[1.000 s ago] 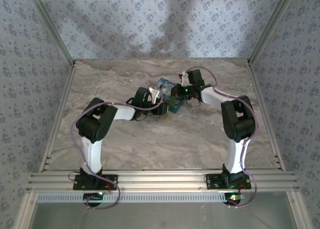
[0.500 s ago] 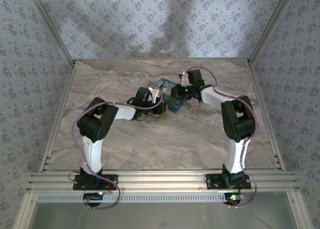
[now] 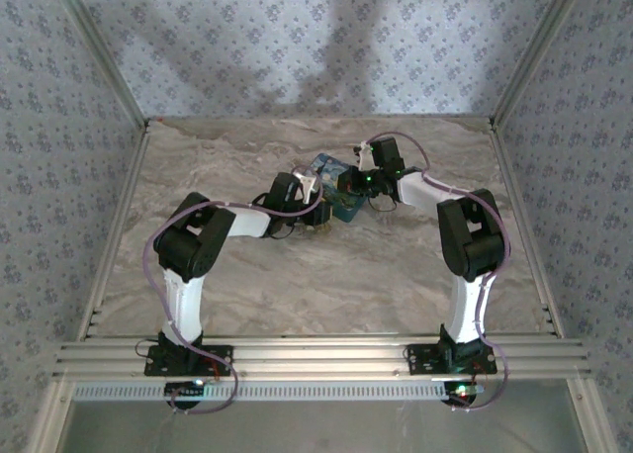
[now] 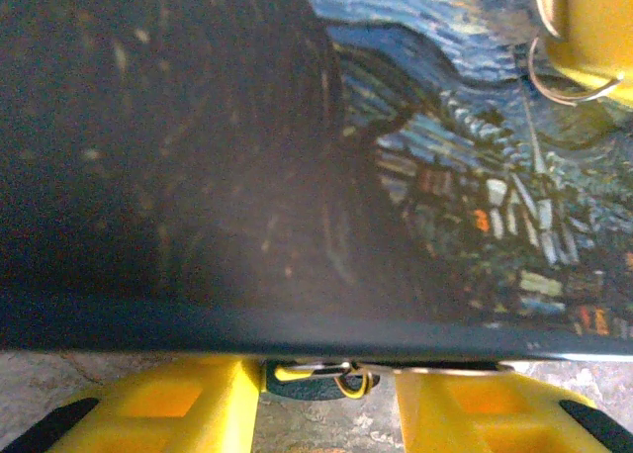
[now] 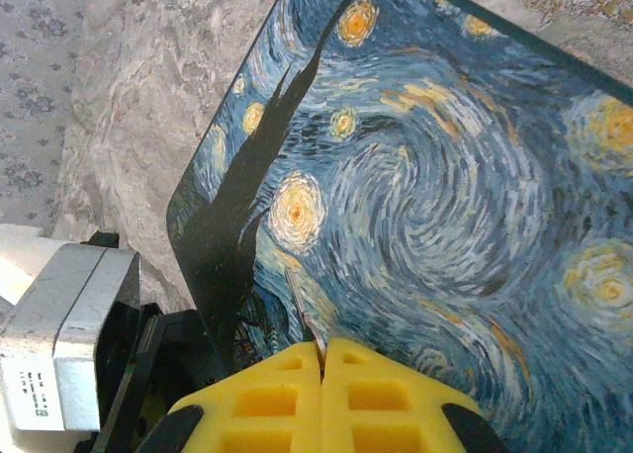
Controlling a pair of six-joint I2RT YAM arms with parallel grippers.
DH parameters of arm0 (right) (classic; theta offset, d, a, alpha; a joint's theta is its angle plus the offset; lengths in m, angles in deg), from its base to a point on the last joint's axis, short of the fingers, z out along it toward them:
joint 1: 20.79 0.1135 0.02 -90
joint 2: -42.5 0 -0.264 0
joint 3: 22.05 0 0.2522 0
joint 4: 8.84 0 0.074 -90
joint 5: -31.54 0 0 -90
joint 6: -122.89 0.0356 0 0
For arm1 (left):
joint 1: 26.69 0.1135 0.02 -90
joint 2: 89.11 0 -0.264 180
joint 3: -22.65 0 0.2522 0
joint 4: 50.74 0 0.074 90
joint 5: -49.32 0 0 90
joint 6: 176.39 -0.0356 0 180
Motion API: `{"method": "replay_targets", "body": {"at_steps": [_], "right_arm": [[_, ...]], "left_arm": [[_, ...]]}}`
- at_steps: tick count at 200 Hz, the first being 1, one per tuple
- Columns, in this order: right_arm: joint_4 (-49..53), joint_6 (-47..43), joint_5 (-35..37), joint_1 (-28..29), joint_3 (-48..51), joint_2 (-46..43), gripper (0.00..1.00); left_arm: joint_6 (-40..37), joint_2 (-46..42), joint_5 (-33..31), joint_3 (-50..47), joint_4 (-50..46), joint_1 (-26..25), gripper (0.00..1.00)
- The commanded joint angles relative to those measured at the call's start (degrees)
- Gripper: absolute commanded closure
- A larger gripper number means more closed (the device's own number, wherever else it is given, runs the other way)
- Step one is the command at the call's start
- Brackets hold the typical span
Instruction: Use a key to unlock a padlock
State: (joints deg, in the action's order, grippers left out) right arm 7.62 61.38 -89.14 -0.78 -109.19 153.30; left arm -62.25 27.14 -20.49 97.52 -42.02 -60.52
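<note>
The padlock (image 4: pixel 321 382), small and dark with a silvery wire loop, sits at the lower edge of the blue starry-night box (image 4: pixel 445 196). My left gripper (image 4: pixel 328 394) has its yellow fingers (image 4: pixel 188 408) closed in on either side of the padlock; the box edge hides their tips. My right gripper (image 5: pixel 322 346) is shut on the thin silver key (image 5: pixel 307 324), whose blade points out over the box lid (image 5: pixel 445 206). In the left wrist view the key ring (image 4: pixel 559 77) hangs by the right gripper's yellow finger (image 4: pixel 598 23). From above, the left gripper (image 3: pixel 318 214) and right gripper (image 3: pixel 348 184) meet at the box (image 3: pixel 324 164).
The box lies on a marbled tabletop (image 3: pixel 297 275) inside patterned walls. An aluminium rail (image 3: pixel 316 359) runs along the near edge. The left arm's grey and black wrist housing (image 5: pixel 69 334) sits close beside the box's left corner.
The left gripper's jaws have drawn closer together at the padlock. Both arms and the box stay where they were in the top view.
</note>
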Motion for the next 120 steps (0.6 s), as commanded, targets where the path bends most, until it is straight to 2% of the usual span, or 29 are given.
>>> {"method": "replay_targets", "body": {"at_steps": [1,50,120], "right_arm": [[3.96,-0.19,1.79,0.54,1.42,1.26,1.0],[3.69,0.07,1.9,0.73,1.65,1.17,1.0],[-0.75,-0.25,2.91,0.79,4.31,-2.82,1.0]], "left_arm": [[0.53,1.26,-1.83,1.63,-1.07,-0.63,0.61],[0.9,0.99,-4.58,2.05,-2.86,-0.98,0.66],[3.65,-0.63,-1.88,1.32,-2.16,-1.11,0.72]]}}
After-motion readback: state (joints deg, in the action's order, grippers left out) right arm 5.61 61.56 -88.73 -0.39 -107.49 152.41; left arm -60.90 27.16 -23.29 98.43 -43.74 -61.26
